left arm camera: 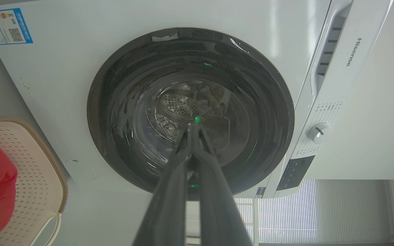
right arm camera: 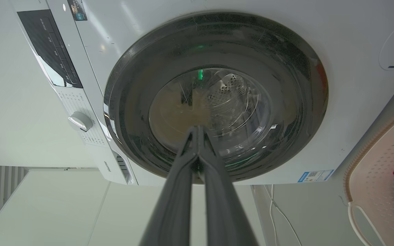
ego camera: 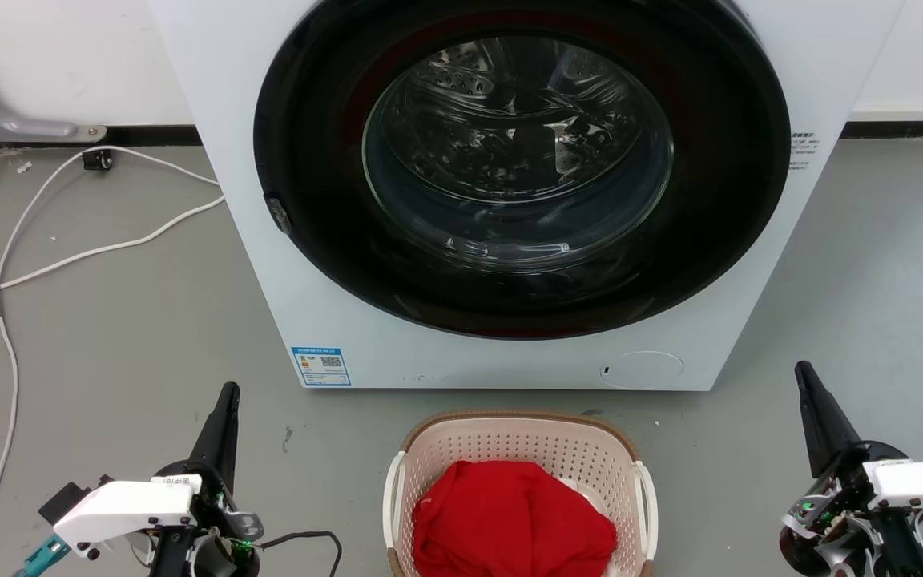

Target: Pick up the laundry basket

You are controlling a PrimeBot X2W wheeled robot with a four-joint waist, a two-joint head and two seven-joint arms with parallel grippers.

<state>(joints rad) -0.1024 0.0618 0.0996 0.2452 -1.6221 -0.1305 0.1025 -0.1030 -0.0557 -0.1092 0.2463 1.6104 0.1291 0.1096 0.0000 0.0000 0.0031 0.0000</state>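
The laundry basket (ego camera: 509, 437) stands on the floor at the bottom centre of the head view, cream with perforated walls, a brown rim and white side handles. Red cloth (ego camera: 509, 521) fills it. In the left wrist view the basket (left arm camera: 29, 164) shows at the left edge, and in the right wrist view the basket (right arm camera: 378, 171) shows at the right edge. My left gripper (ego camera: 227, 393) is shut, off to the basket's left, empty. Its tips meet in the left wrist view (left arm camera: 193, 126). My right gripper (ego camera: 802, 370) is shut too, well to the basket's right, with its tips together in the right wrist view (right arm camera: 197, 129).
A white washing machine (ego camera: 333, 304) with a round dark glass door (ego camera: 517, 160) stands just behind the basket. White cables (ego camera: 69, 240) trail over the grey floor at the left. Bare floor lies on both sides of the basket.
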